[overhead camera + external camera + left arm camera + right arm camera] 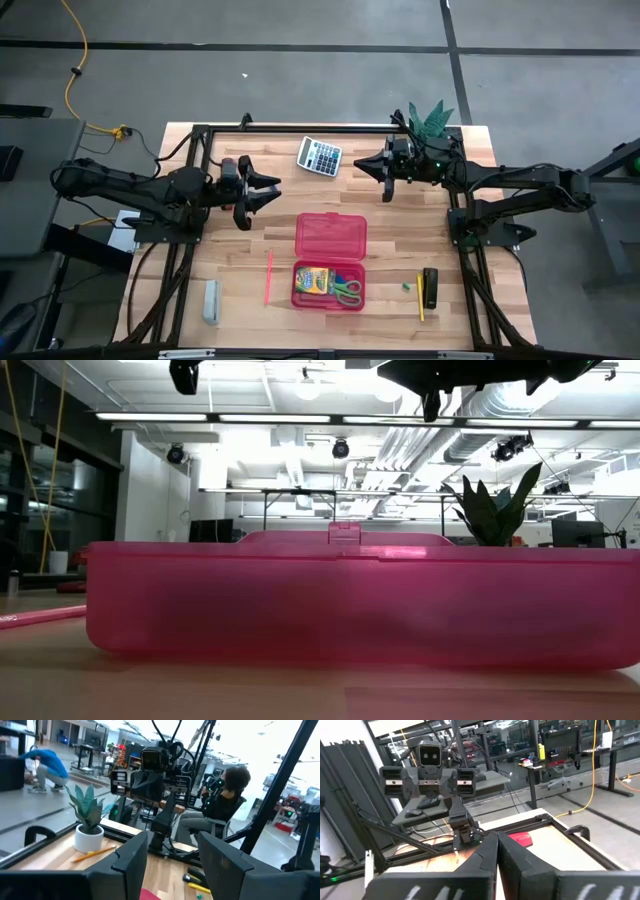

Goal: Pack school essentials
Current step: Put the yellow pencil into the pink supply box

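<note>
**School essentials: some packed, some waiting**

School essentials lying about on the tabletop (pixel 230 255). Crayon box (pixel 315 281) and scissors (pixel 347 291) already inside the open pink case (pixel 330 237), in the half nearest the front edge. Pink pencil (pixel 268 277) flat on the wood, just left of the case. Yellow pencil (pixel 420 297) and a tiny green eraser (pixel 407 286) out to the right of it.

Left tool (pixel 268 190) up in the air toward the far side, fingers spread, nothing between them. Right tool (pixel 365 163) up near the plant (pixel 430 122), fingers pressed together, empty too.

Likely best next pick: the pink pencil, with the left tool.
- Come straight down over the pencil's middle.
- Turn the fingers across it, not along it.
- Pinch softly, lift level, and lay it in the free room beside the crayon box.

Hard to see:
- Low view nearly filled by the case wall, so nothing inside shows there.
- Pale block (pixel 211 301) near the front left: cannot tell what.
- Black thing (pixel 430 285) beside the yellow pencil: cannot tell either.
- Orange pencil (pixel 92 854) seen only from the left wrist, by the plant's white pot.
- Purple and blue erasers not found.
</note>
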Controlling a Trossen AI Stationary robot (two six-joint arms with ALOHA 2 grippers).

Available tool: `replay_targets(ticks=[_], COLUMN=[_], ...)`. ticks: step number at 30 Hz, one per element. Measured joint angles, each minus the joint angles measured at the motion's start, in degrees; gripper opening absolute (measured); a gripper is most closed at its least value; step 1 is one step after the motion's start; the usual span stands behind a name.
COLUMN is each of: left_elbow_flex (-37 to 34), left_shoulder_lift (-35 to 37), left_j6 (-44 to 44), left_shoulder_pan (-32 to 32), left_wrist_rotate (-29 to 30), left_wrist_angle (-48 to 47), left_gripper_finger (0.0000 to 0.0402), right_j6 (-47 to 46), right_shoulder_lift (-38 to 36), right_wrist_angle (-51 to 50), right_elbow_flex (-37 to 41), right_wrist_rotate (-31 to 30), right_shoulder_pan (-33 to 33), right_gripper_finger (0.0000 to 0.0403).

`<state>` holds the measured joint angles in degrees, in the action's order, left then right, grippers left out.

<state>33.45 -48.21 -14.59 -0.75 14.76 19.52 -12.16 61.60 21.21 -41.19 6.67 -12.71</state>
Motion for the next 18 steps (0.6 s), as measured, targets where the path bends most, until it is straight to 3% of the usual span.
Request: replay_targets(ticks=[6, 12, 18], left_elbow_flex=[0.0, 0.0, 0.0], left_shoulder_lift=[0.0, 0.0, 0.0], left_j6=[-0.4, 3.3, 2.9], left_shoulder_pan=[0.0, 0.0, 0.0], left_wrist_rotate=[0.1, -0.3, 0.1], left_wrist_angle=[-0.1, -2.1, -2.1], left_gripper_finger=[0.014, 0.0013, 0.0003], right_j6=[-1.2, 0.9, -5.8], right_shoulder_lift=[0.0, 0.0, 0.0], right_wrist_angle=[0.0, 0.0, 4.1], right_elbow_flex=[0.0, 0.0, 0.0], right_wrist_rotate=[1.0, 1.1, 0.2], right_shoulder_pan=[0.6, 2.5, 3.6], right_gripper_finger=[0.0, 0.0, 0.0])
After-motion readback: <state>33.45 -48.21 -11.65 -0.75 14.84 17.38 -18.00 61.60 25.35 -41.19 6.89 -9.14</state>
